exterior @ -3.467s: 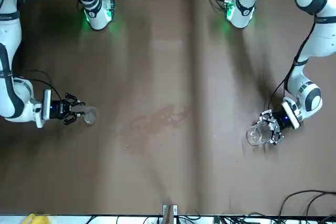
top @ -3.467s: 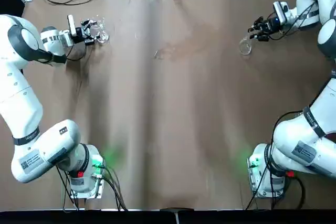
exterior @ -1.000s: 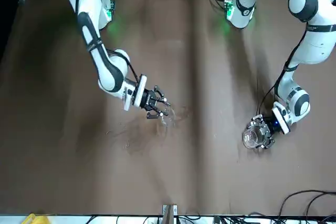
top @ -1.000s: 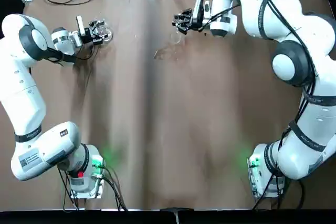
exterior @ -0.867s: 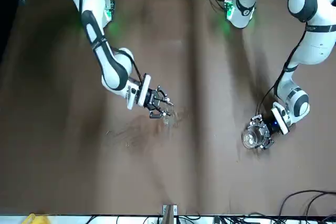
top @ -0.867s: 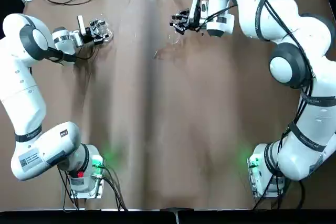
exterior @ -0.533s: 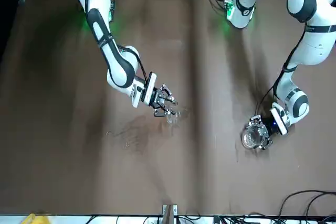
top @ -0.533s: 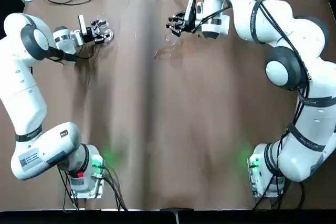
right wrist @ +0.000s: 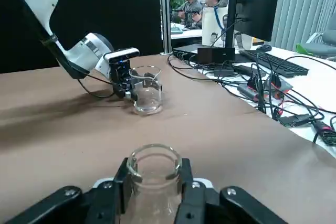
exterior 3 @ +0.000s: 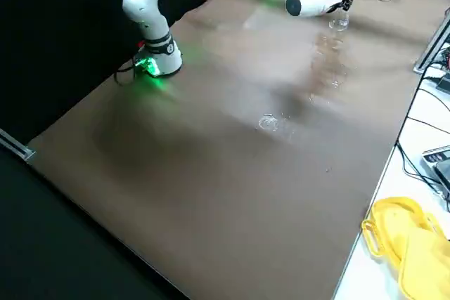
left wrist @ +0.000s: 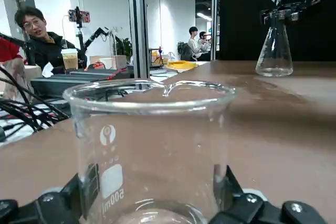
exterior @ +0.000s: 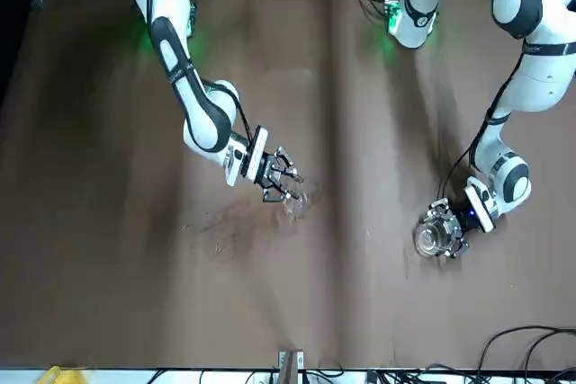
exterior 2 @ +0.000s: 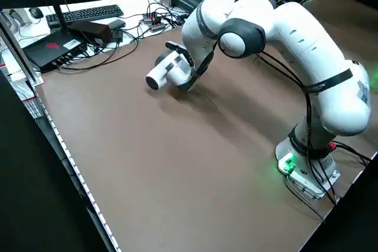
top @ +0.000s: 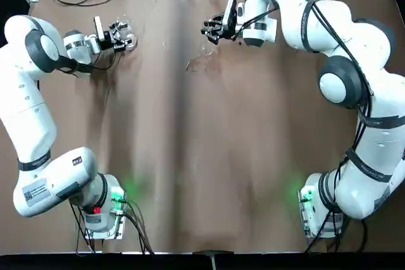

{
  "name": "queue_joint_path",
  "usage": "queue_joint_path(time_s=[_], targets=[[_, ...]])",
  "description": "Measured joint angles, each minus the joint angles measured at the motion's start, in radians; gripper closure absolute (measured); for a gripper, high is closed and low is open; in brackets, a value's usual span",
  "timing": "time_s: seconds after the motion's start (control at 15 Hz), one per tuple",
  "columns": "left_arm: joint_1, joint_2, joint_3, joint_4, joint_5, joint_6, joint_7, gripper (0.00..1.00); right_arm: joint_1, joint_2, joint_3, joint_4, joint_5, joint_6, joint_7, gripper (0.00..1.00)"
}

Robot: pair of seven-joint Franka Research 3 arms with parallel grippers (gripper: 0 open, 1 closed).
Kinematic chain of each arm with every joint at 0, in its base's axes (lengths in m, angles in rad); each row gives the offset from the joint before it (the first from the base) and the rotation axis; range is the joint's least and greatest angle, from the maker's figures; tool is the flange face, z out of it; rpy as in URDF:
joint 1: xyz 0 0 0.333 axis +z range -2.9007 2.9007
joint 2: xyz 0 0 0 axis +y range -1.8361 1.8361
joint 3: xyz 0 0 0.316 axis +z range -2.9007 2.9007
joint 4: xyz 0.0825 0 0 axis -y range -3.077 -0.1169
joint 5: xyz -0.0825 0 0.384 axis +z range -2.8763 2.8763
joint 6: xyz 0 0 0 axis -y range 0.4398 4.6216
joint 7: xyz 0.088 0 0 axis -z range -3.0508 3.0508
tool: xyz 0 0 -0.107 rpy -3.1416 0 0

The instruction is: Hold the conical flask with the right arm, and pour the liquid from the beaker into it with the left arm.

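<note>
Left claw [left wrist: 157, 198]: clamped on the beaker [left wrist: 152, 145], over the worktop's [top: 183, 156] far left part
Beaker: upright, a little clear liquid [left wrist: 157, 214] at its bottom, well apart from the flask
Right claw [right wrist: 153, 190]: clamped on the conical flask [right wrist: 155, 174] by its neck, out near the middle of the far side
Conical flask: upright, mouth up, its broad base below the claw
People [left wrist: 47, 35]: in the room beyond

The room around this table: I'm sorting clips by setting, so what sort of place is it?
Probably a robotics lab or workshop: two robot arms hold a beaker and a conical flask, beside desks with a keyboard.
</note>
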Motion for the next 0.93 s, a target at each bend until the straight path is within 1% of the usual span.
queue_joint_path(time_s=[0.13,0.33,0.6,0.87,0.93], targets=[[-0.011,-0.013,-0.003,0.019,0.0,0.0,-0.005,0.02,0.0,0.0,0.0,0.001,0.0,0.001,0.0,0.61],[-0.045,-0.057,-0.002,0.026,0.005,0.0,-0.03,0.02,0.0,0.0,0.0,0.001,0.0,0.003,0.001,0.61],[-0.11,-0.131,-0.005,0.029,0.089,0.006,-0.076,0.02,0.0,0.001,0.0,0.002,0.0,0.005,0.001,0.61],[-0.177,-0.196,-0.008,0.03,0.131,0.054,-0.172,0.02,0.0,0.002,0.0,0.003,0.0,0.007,0.002,0.61],[-0.214,-0.223,-0.008,0.03,0.156,0.078,-0.207,0.02,0.0,0.002,0.0,0.003,0.0,0.008,0.003,0.61]])
